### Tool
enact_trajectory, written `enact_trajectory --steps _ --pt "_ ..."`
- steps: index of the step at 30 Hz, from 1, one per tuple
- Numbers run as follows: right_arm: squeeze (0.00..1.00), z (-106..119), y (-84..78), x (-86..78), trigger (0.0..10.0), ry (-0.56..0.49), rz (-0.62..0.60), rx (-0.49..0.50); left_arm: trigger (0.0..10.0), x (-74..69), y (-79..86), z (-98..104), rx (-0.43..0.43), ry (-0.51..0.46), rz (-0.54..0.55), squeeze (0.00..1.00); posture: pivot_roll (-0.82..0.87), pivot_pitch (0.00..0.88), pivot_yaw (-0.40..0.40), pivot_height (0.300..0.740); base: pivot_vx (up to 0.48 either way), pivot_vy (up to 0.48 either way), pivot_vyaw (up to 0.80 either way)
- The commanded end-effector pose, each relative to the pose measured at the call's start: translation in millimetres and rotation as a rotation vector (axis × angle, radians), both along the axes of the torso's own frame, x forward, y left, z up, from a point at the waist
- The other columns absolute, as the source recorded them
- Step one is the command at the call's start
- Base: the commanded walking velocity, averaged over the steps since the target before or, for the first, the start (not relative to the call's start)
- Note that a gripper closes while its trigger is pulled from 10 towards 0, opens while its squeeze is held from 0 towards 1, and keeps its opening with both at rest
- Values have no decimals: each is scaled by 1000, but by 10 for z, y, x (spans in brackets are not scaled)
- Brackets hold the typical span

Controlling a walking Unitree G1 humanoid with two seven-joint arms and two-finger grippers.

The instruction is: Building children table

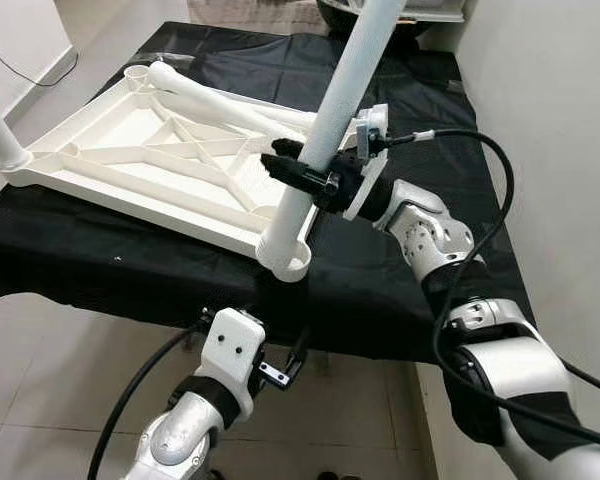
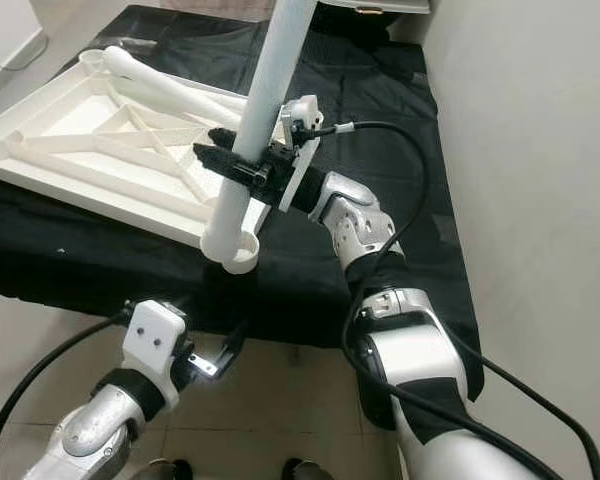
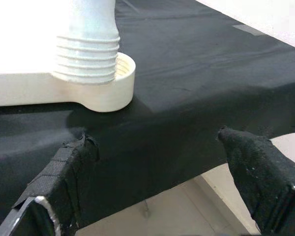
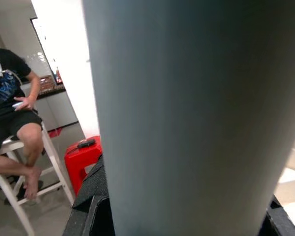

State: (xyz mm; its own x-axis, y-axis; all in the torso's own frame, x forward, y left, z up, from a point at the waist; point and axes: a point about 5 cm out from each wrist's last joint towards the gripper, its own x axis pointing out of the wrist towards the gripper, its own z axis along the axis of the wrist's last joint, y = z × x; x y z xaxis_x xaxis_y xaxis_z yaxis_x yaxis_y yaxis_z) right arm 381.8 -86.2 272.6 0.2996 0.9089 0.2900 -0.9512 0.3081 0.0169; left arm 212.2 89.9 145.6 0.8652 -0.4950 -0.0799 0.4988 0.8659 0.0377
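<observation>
Your right tool (image 1: 298, 170) grips the white leg (image 1: 325, 135) standing in the tabletop's (image 1: 150, 160) 5 o'clock corner socket (image 1: 285, 258); your left tool (image 3: 157, 152) is held open in front of the desk (image 1: 400, 290) edge.

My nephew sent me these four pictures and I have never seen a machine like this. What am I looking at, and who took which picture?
It is a walking robot with two silver arms. The two wide pictures come from cameras on its head, the other two from its wrists. A white tabletop lies upside down on a black cloth, with a spare leg lying on it. The right tool is closed around a white leg standing in the corner socket; its threads show in the left wrist picture. The left tool is held open in front of the edge. A person sits behind.
</observation>
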Motion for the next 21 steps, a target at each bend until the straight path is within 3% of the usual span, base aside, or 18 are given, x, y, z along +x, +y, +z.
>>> enact_trajectory --steps 1,14,21 --pt "0 24 7 3 10000 -30 8 -42 10000 -44 -13 -3 5 7 -5 0 105 190 -95 740 0 0 0" --pt "0 28 10 52 10000 -87 -20 -135 10000 -95 -40 3 0 20 -15 0 99 232 -90 740 0 0 0" --pt "0 12 40 20 10000 -97 65 -180 10000 -126 -41 16 -4 26 -13 0 100 248 -90 740 0 0 0"
